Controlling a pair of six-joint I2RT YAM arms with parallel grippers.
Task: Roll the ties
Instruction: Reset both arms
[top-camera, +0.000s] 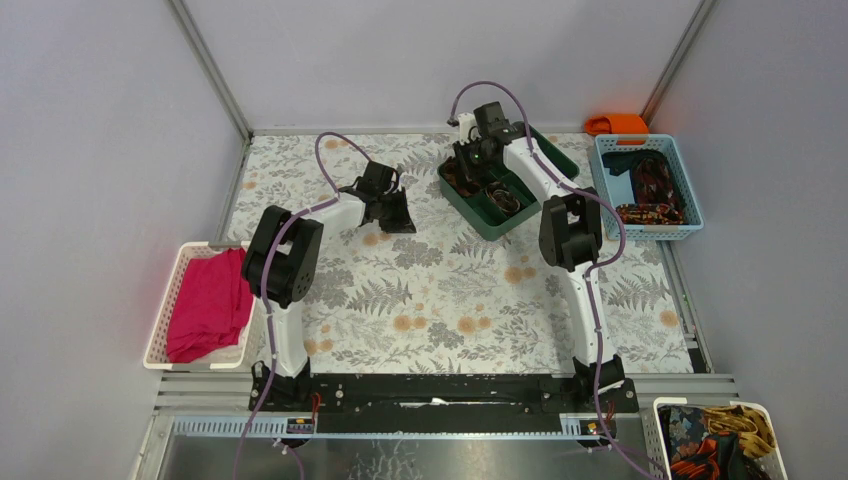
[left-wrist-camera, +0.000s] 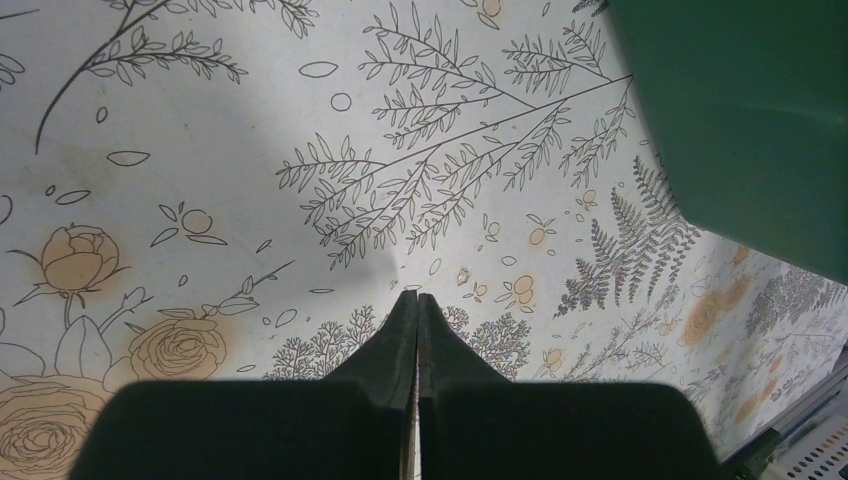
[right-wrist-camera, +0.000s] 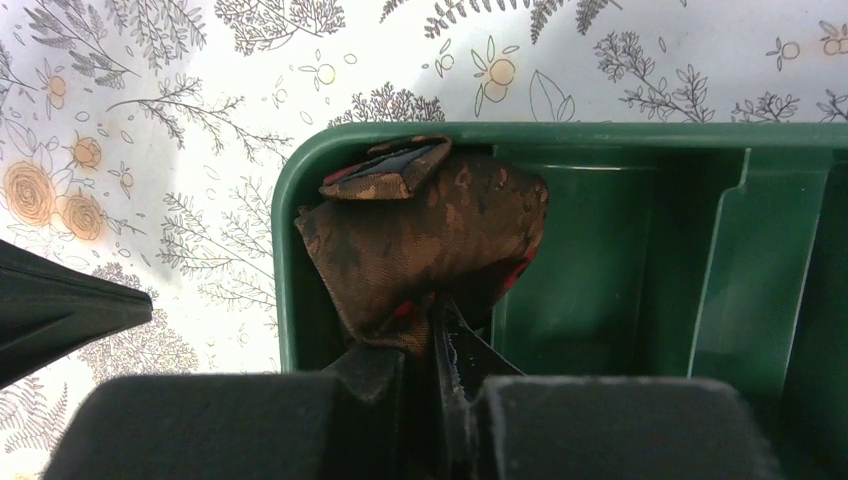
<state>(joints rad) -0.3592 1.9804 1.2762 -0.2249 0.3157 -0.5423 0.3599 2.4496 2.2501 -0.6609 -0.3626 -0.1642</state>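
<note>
Brown tie (right-wrist-camera: 430, 235), bundled, sits wedged in the corner compartment of the green tray (right-wrist-camera: 640, 135), touching two walls; open green floor to its right. Right pincer (right-wrist-camera: 432, 318) narrow, seemingly nipping the bundle's near edge, contact partly hidden. Right arm reaches over the tray. Left pincer (left-wrist-camera: 416, 305) pressed together, low over the floral table (left-wrist-camera: 200, 150), tray wall near.
</note>
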